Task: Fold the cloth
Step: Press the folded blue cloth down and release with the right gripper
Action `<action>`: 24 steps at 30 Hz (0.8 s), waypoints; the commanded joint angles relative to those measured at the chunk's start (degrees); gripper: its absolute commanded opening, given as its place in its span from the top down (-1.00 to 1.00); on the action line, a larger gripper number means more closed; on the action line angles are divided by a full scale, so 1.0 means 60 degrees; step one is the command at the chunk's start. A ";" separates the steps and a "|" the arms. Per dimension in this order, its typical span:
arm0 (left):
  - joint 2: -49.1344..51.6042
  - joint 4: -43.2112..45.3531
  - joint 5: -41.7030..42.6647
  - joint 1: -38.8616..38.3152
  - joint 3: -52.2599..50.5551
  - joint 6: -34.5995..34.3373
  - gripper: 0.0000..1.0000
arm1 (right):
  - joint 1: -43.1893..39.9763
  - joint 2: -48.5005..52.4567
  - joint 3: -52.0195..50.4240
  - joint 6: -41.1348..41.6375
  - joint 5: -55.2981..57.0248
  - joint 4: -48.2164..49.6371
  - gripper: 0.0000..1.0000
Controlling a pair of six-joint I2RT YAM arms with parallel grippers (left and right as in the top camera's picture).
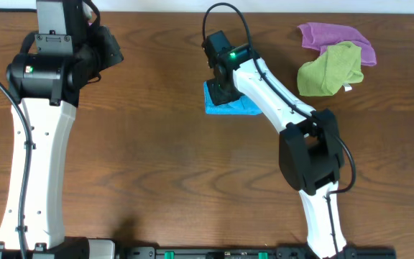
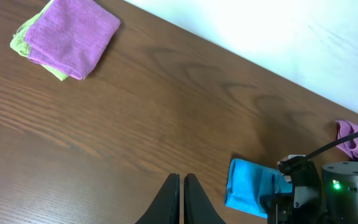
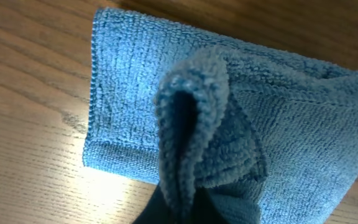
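Folding is looking to be in mid-step: the right hand (image 3: pixel 191 208) is pinching a raised ridge of the blue cloth (image 1: pixel 225 109), which is lying as a compact, already doubled rectangle at the far middle of the desk (image 1: pixel 157 165), directly under that arm's wrist. I am judging that the next move is calling for the pinched layer to be carried across and laid down so its edge is meeting the flat hem showing on the left in the wrist view, then released without dragging the lower layer. The left hand (image 2: pixel 182 200) is hovering well off to the left, fingers narrowed almost together and holding nothing. Bare wood is lying open on every side of the blue cloth. The green cloth (image 1: pixel 329 68) and purple cloth (image 1: pixel 336 36) are sitting overlapping toward the far right corner.
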 commanded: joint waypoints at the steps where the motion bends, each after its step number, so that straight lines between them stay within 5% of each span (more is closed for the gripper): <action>1: -0.0164 -0.0029 0.0069 0.0015 -0.0029 0.0098 0.88 | 0.0087 0.0015 -0.0033 -0.0109 -0.1428 0.0076 0.34; 4: -0.0164 0.0007 0.0069 0.0015 -0.0029 0.0098 0.88 | 0.0171 0.0015 -0.0033 -0.0215 -0.3847 0.0339 -0.12; 10: -0.0164 -0.0004 0.0066 0.0015 -0.0029 0.0098 0.88 | -0.0087 -0.0109 -0.0004 -0.0211 -0.5289 0.0954 -0.15; 18: -0.0051 0.0029 -0.0331 0.0026 -0.0182 0.0204 0.87 | -0.1140 -0.0510 0.0178 -0.0397 -0.5461 0.0703 0.07; 21: 0.0331 0.0182 0.0007 0.0022 -0.0703 0.0248 0.62 | -0.1745 -0.0798 0.0178 -0.0539 -0.4386 0.0164 0.13; 24: 0.0860 0.0652 0.0914 0.0022 -0.1392 0.0244 0.49 | -0.2131 -0.1016 0.0178 -0.0535 -0.3395 -0.0175 0.50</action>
